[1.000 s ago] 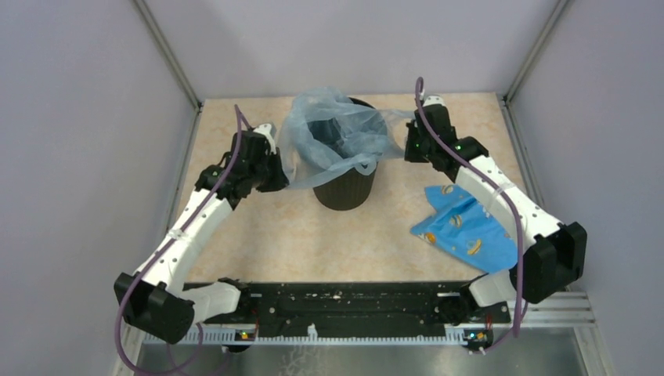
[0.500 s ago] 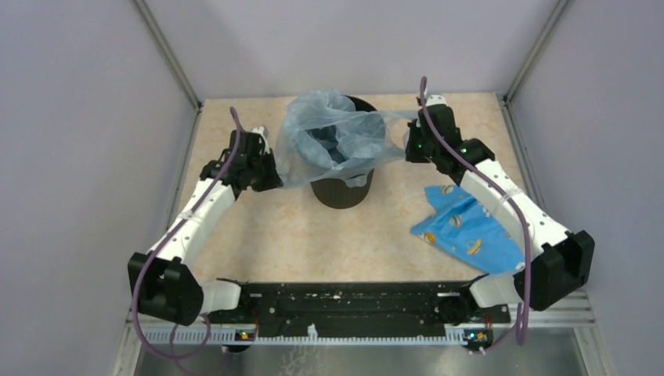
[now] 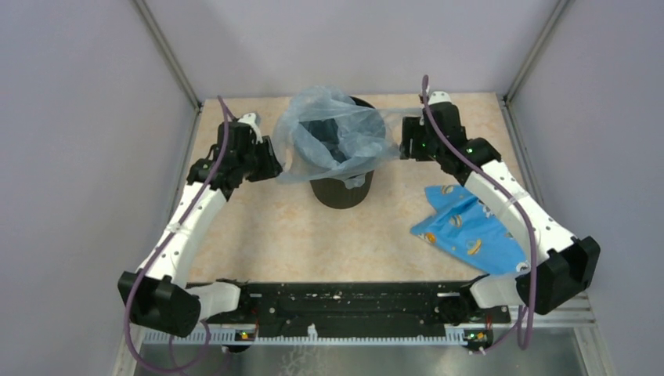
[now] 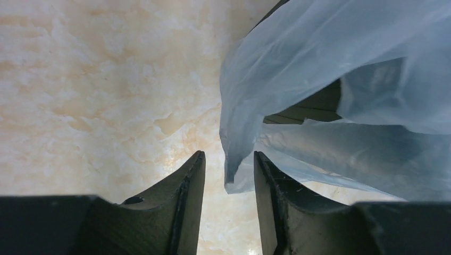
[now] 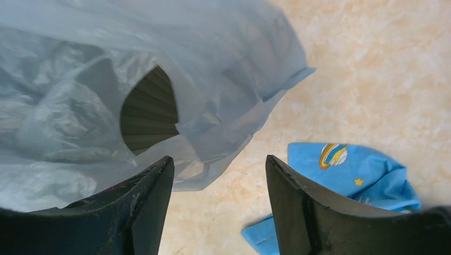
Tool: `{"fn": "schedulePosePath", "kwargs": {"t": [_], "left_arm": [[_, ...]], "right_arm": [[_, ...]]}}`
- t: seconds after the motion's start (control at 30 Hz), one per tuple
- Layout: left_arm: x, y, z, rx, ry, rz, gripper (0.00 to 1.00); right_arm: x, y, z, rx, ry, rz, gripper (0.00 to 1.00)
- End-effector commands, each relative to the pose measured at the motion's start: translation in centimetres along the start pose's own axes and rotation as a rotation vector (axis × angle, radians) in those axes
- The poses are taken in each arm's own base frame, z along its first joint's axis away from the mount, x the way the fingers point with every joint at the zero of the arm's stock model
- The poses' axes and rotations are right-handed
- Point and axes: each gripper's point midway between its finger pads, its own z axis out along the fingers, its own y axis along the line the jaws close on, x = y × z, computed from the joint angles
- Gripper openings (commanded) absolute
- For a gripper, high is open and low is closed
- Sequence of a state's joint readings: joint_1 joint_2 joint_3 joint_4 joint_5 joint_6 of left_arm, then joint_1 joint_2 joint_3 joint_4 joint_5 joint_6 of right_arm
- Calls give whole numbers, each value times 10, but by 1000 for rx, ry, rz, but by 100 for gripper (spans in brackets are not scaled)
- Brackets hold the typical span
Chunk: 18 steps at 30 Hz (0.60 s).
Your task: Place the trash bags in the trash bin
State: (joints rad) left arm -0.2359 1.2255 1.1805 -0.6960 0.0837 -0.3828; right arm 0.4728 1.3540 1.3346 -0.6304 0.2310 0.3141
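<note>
Trash bag over trash bin, claws stood open
Bag lay 3 o'clock of left gripper, 9 o'clock of right gripper (left nearer, film at its jaws).

Trash bin rim veiled by trash bag, blue cloth partly under right arm

The left arm and right arm wore white shells with bulky black joint housings. A purple cable trailed along each. The left gripper had dark, tapered wedge fingers
</note>
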Motion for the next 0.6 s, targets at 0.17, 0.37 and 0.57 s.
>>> {"fn": "schedulePosePath", "kwargs": {"t": [0.17, 0.37, 0.57], "left_arm": [[-57, -14, -51, 28, -235, 80, 59], [-87, -38, -70, 132, -343, 177, 64], [-112, -60, -80, 220, -439, 255, 64]], "right_arm": [[-84, 37, -80, -118, -311, -166, 74], [-117, 86, -111, -222, -462, -382, 80], [-135, 126, -105, -350, -501, -571, 84]]}}
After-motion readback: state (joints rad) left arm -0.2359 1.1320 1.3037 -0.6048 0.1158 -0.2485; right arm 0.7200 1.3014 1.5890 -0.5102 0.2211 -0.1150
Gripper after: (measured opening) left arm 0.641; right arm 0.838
